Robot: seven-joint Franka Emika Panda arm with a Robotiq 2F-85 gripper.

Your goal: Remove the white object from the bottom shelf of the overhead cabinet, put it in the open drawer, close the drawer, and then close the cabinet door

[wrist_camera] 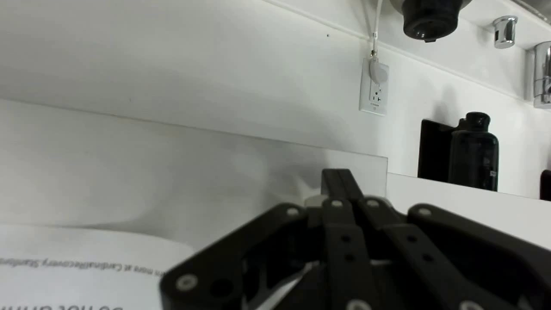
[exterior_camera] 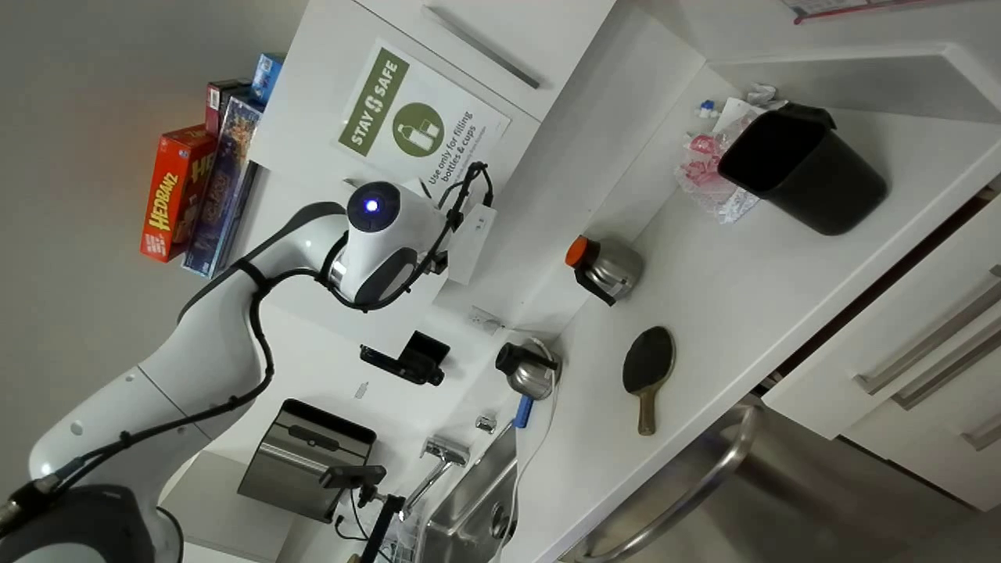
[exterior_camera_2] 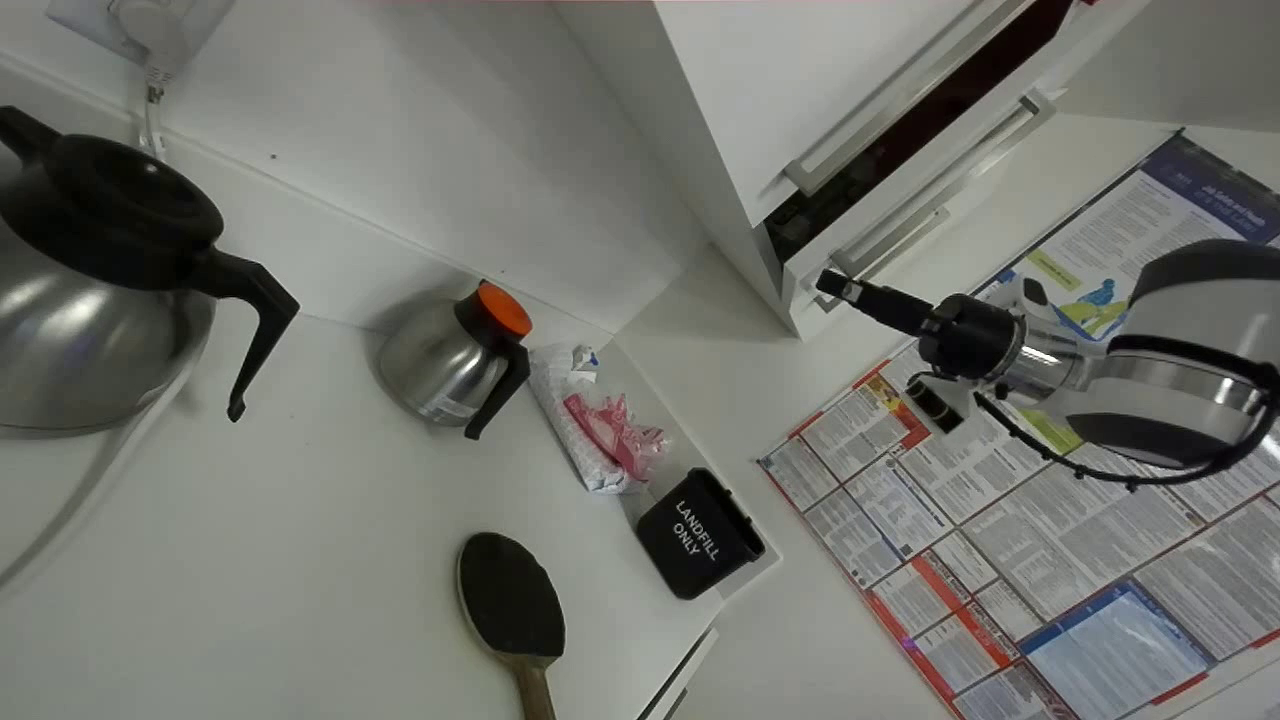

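My gripper is shut and empty in the wrist view, its fingertips meeting close in front of the cabinet door, near a lower corner. In an exterior view the fingertips are by the lower end of a bar handle on the overhead cabinet; touching cannot be told. In an exterior view the arm's wrist hides the gripper in front of the door with its green stickers. A narrow dark gap shows between cabinet panels. The drawer stands slightly open. The white object and bottom shelf are out of view.
The counter holds a black bin, an orange-topped carafe, a steel kettle, a paddle and plastic wrapping. Boxed games stand on top of the cabinet. Posters cover the wall beside the arm.
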